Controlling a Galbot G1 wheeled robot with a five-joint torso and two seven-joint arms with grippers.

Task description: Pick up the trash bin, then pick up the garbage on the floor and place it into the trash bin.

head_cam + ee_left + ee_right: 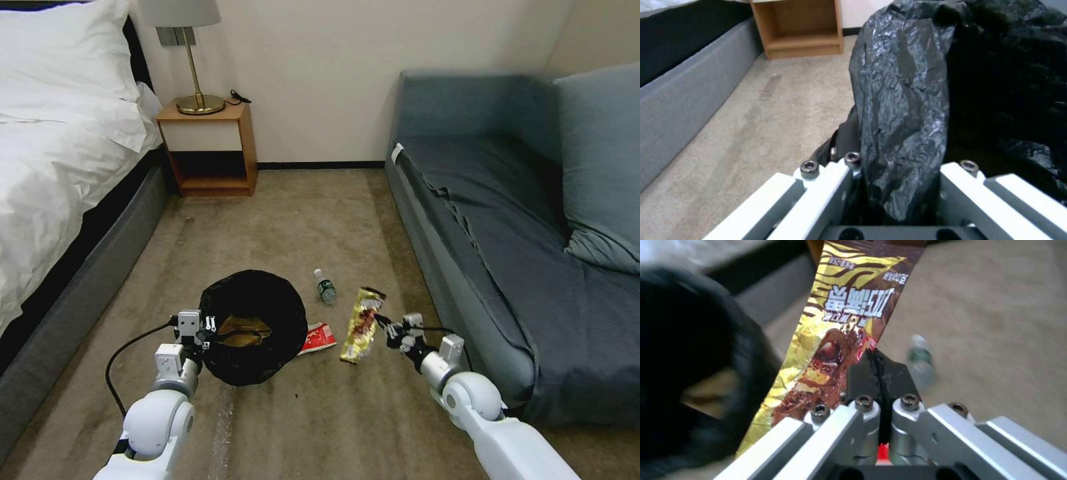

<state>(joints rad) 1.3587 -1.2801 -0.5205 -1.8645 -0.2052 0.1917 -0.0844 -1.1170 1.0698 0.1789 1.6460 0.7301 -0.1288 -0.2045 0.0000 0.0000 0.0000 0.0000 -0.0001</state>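
Left gripper clamped on black-bagged round trash bin. Right gripper pinches gold-brown snack wrapper edge, beside bin — thin grip, wrapper could slip before reaching bin.

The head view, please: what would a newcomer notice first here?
Probably the black-lined trash bin, gripped at its rim by the left gripper over the carpet between bed and sofa. Next, the gold snack wrapper pinched in the right gripper, beside the bin.
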